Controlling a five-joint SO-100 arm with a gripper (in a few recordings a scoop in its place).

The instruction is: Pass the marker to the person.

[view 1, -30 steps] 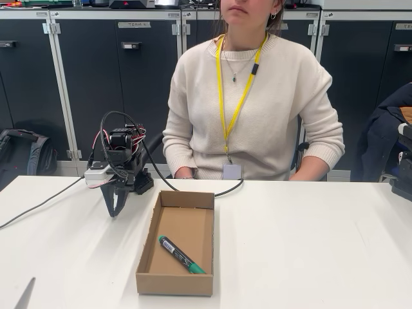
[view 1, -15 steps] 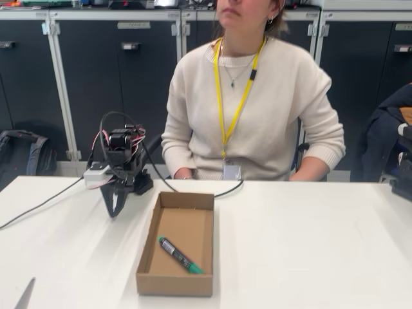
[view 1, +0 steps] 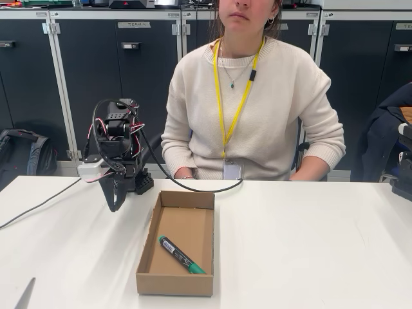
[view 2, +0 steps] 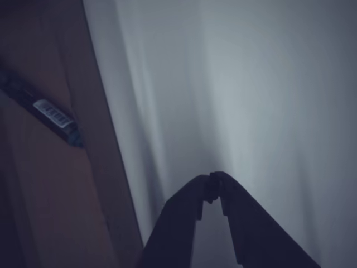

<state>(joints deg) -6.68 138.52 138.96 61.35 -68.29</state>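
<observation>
Inside the shallow brown cardboard tray, the thick dark-barrelled marker with a white barcode label and green cap lay diagonally on the tray floor, near the front right corner in the fixed view and just beside the right wall. The wrist view showed the labelled barrel beyond the tray's wall. The black two-finger gripper hung over the bare white table to the left of the tray, apart from the marker, its fingertips pressed together and holding nothing. The person in the cream knit sweater with a yellow lanyard sat behind the table, hands not raised. Judged risks: a descent with the fingers together would push the marker instead of gripping it; the near wall could catch a finger and shift or tip the light tray; the round barrel could roll toward the right wall, leaving little room for a finger; a grip near one end could let the marker swing or slip during hand-over; the black cable lying at the tray's rear could snag on the reach.
</observation>
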